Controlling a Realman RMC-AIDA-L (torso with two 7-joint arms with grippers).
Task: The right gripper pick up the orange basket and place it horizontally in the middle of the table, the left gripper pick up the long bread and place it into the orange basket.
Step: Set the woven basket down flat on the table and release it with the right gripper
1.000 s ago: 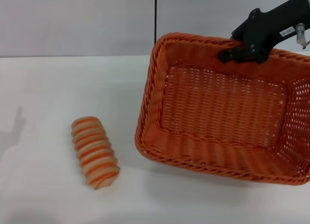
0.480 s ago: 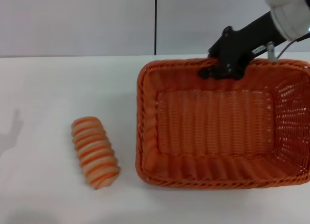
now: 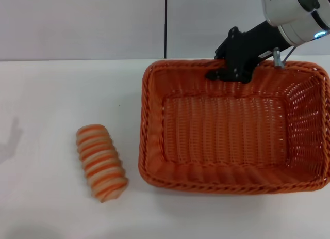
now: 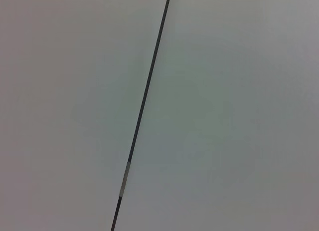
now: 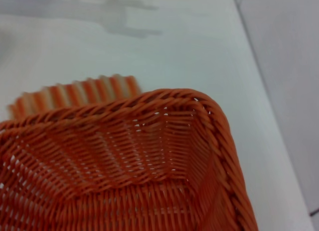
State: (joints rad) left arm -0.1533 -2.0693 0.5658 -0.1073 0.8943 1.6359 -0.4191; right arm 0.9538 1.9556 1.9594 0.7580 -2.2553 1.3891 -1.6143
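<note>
The orange basket [image 3: 221, 130] is held just above the white table [image 3: 62, 89] at centre-right, its long side running left to right, and it is empty. My right gripper [image 3: 229, 73] is shut on the middle of the basket's far rim, reaching in from the upper right. The long bread [image 3: 100, 162], tan with orange stripes, lies on the table a short way left of the basket, apart from it. In the right wrist view a corner of the basket [image 5: 149, 156] fills the picture, with the bread [image 5: 75, 94] just beyond its rim. My left gripper is out of view.
A grey wall with a dark vertical seam [image 3: 165, 25] stands behind the table's far edge. The left wrist view shows only that wall and seam [image 4: 142, 106]. The basket's right end reaches the picture's right edge. A faint arm shadow [image 3: 10, 141] falls on the table's left.
The basket, tilted and lifted a second ago, has come down level to just above the table and shifted left. The right gripper moved left and lower with it. The bread has not moved.
</note>
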